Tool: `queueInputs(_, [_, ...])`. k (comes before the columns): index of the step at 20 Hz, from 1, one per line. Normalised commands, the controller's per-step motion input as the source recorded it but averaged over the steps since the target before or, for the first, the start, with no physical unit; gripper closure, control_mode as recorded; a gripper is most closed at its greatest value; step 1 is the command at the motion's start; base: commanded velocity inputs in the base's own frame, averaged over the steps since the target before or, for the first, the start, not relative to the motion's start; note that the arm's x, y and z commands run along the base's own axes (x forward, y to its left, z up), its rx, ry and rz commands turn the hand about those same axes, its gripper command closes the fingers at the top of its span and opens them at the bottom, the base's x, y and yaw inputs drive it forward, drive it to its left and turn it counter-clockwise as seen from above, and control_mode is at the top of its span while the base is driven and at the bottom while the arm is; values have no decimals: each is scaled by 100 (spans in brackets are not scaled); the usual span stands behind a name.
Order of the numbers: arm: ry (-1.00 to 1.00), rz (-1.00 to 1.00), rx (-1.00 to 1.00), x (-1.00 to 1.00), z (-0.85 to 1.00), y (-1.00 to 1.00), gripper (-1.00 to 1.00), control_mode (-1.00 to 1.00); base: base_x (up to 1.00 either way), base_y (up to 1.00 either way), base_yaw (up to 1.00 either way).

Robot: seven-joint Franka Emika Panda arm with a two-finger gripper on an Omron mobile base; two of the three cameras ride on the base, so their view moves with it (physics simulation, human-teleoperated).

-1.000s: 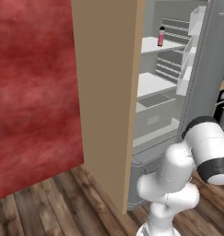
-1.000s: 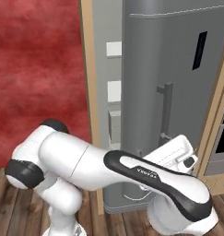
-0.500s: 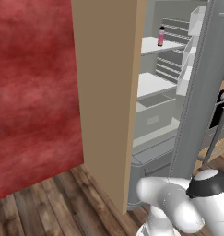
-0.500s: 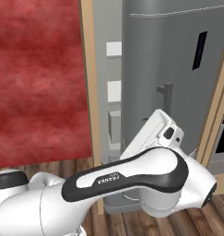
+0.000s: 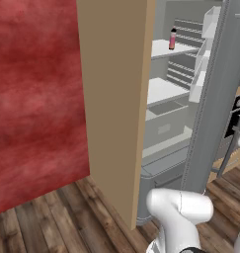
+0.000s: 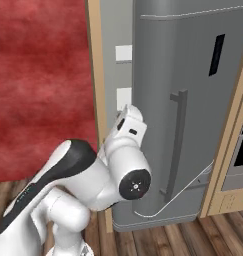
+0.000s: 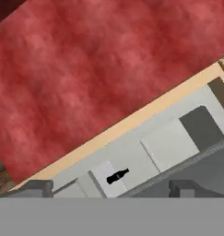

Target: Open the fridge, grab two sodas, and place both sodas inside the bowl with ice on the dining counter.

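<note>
A: Fridge (image 5: 210, 113) door is open; which step now?
B: Reaching for sodas. Gripper (image 7: 111, 186) spread wide, empty. Pink soda (image 5: 173, 39) stands on the upper shelf (image 5: 173, 49); the arm must reach in and close round it.

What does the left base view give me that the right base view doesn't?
Left base view: the inside of the open fridge, its white shelves, and the pink soda standing upright on the upper shelf; the door is seen edge-on.
Right base view: the door's outer face, with the black display panel and the long vertical handle.
Both: the red wall, the tan surround, the wood floor and the arm.
</note>
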Motion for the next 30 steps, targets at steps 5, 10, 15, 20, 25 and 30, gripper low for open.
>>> queueInputs(5, [21, -46, -28, 47, 0, 24, -100, -100, 0, 0, 0])
queueInputs(10, [26, -45, -31, 53, 0, 17, -100, -100, 0, 0, 0])
queueInputs(15, [31, -44, -31, 62, 0, 10, -100, -100, 0, 0, 0])
queueInputs(20, [27, -38, -24, 69, 0, 4, -100, -100, 0, 0, 0])
queueInputs(25, [14, -19, -10, 70, -4, -10, -100, -100, 0, 0, 0])
queueInputs(30, [3, -3, 0, 39, -9, -60, -100, -100, 0, 0, 0])
